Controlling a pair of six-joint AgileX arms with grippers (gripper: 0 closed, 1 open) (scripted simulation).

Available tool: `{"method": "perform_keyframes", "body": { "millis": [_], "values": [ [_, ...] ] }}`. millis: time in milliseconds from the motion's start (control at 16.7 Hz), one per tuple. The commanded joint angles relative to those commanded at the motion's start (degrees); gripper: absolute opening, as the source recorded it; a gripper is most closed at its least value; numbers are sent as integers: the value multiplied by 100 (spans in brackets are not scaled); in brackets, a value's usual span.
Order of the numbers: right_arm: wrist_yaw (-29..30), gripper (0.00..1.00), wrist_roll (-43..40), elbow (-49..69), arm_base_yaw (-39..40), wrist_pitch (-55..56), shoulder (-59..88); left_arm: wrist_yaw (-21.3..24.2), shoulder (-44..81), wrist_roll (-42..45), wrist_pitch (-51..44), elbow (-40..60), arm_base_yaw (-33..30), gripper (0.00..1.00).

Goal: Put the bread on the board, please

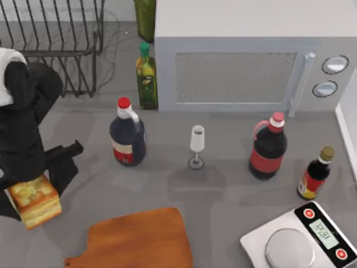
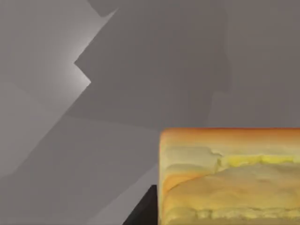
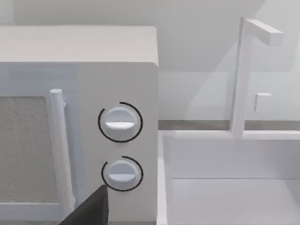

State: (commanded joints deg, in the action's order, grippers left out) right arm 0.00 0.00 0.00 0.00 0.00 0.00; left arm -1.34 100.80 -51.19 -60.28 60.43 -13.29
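Left claw (image 1: 29, 207) grips my bread (image 1: 34, 201) above the surface (image 1: 223, 195), carried clear for placing on the board (image 1: 139, 240).

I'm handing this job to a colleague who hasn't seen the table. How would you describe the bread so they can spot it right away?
Start at the black left arm on the table's left side and follow it down to its tool. The bread is there, left of the wooden board. It is a small blocky golden-yellow slice with an orange-brown crust, the only food among bottles and appliances.
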Motion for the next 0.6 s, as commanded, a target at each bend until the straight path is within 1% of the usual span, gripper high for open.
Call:
{"method": "perform_keyframes", "body": {
  "millis": [180,300,420,600],
  "values": [
    [0,100,0,0,0,0,0,38,-73,-2102,-6,-158,-584,0],
    [0,100,0,0,0,0,0,67,-138,-3327,1,-239,-993,0],
    [0,100,0,0,0,0,0,94,-215,-4421,17,-296,-1406,0],
    [0,100,0,0,0,0,0,121,-389,-5833,68,-320,-2000,0]
  ]
}}
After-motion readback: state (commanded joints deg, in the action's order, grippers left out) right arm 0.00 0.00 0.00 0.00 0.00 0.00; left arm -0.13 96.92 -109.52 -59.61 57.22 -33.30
